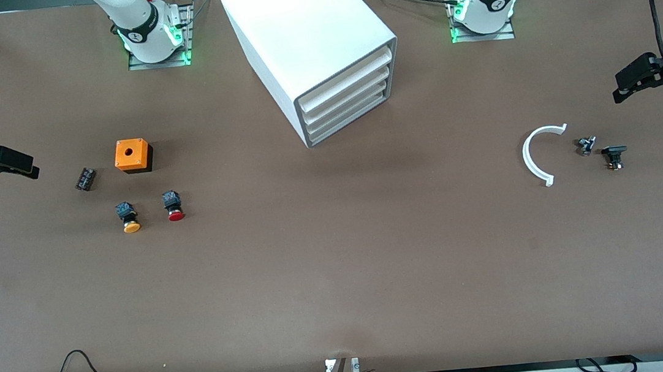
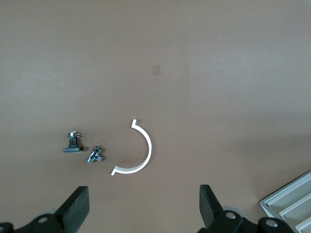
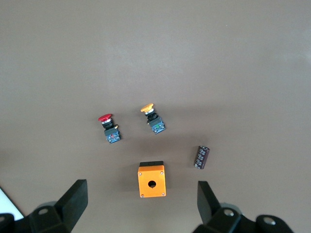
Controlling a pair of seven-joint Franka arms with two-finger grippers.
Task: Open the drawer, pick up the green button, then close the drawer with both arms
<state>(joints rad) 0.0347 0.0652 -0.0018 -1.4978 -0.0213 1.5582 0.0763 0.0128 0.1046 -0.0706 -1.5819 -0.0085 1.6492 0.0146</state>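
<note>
The white cabinet [image 1: 315, 33] stands at the middle of the table near the arms' bases, with its four white drawers [image 1: 346, 95] all shut. Its corner also shows in the left wrist view [image 2: 291, 204]. The green-capped button is not in view. My left gripper [image 1: 618, 87] hangs open and empty over the left arm's end of the table; in the left wrist view [image 2: 143, 208] only bare table lies between its fingers. My right gripper [image 1: 34, 171] hangs open and empty over the right arm's end; in its wrist view [image 3: 141, 206] it is above an orange box [image 3: 152, 179].
Toward the right arm's end lie the orange box [image 1: 132, 154], an orange-capped button [image 1: 128, 218], a red-capped button [image 1: 173, 205] and a black cylinder [image 1: 85, 178]. Toward the left arm's end lie a white curved strip [image 1: 535, 158], a small metal part [image 1: 586, 145] and a black part [image 1: 613, 156].
</note>
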